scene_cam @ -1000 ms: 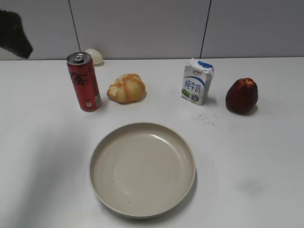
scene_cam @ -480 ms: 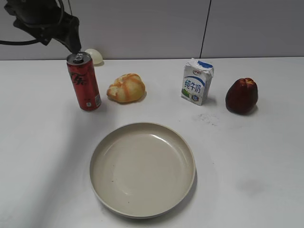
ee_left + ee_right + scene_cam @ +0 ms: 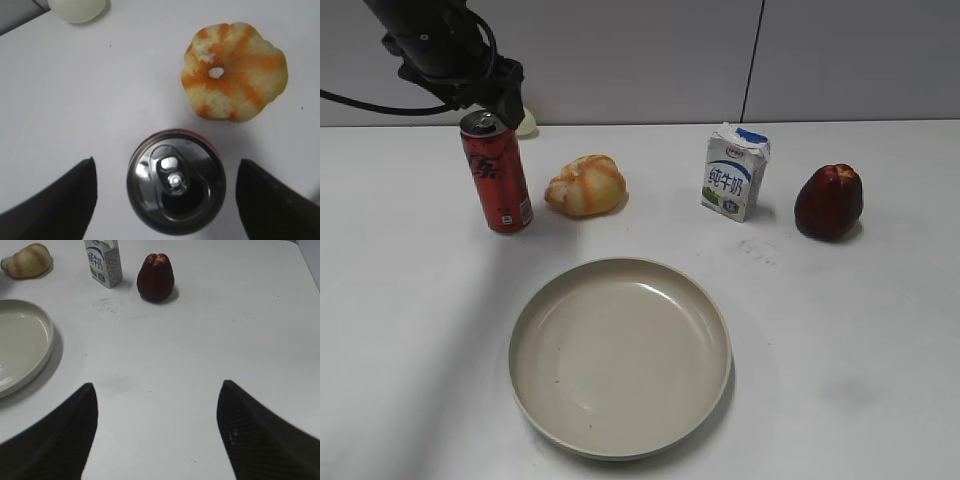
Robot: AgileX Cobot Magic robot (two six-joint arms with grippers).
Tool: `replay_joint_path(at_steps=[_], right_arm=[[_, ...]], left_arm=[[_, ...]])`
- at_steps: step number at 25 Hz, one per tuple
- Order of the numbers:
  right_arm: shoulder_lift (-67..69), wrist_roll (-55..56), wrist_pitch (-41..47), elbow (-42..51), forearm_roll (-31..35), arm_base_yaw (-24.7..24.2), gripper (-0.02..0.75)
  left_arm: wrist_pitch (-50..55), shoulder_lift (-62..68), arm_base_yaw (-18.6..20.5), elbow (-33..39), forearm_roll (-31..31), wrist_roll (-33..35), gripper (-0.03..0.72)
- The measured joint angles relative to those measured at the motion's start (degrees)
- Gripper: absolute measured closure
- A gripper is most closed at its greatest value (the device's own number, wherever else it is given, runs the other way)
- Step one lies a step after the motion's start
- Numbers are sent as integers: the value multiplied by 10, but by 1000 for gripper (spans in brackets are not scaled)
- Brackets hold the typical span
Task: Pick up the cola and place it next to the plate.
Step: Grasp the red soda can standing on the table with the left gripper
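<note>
The cola (image 3: 496, 173) stands upright on the white table (image 3: 840, 330), at its left rear, its silver pull-tab top (image 3: 175, 187) facing up. The left gripper (image 3: 165, 195) hangs directly above it, reaching in from the upper left corner of the exterior view with its dark wrist angled downward; its fingers (image 3: 55, 200) are spread wide, one on each side of the can, with clear table showing between each finger and the can wall, so no contact is seen. How far the fingertips sit above or below the can's rim cannot be judged reliably from the exterior view. Just right of the can lies an orange-and-cream bun-like item (image 3: 586, 185); a pale rounded object (image 3: 525, 120) sits behind the can, near the wall. The plate (image 3: 620, 356) lies in front, well apart from the can. Farther right stand a milk carton (image 3: 735, 172) and a dark red fruit (image 3: 829, 201). The right gripper (image 3: 157, 435) hovers over bare table right of the plate, fingers wide, holding nothing.
</note>
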Motion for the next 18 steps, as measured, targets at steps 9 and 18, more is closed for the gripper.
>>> replay_joint_path(at_steps=[9,18], right_arm=[[0,0,0,0,0,0,144],[0,0,0,0,0,0,144]], left_arm=[[-12,16,-4,-5,-1,1,24],[-1,44,-4,-5,13,1,33]])
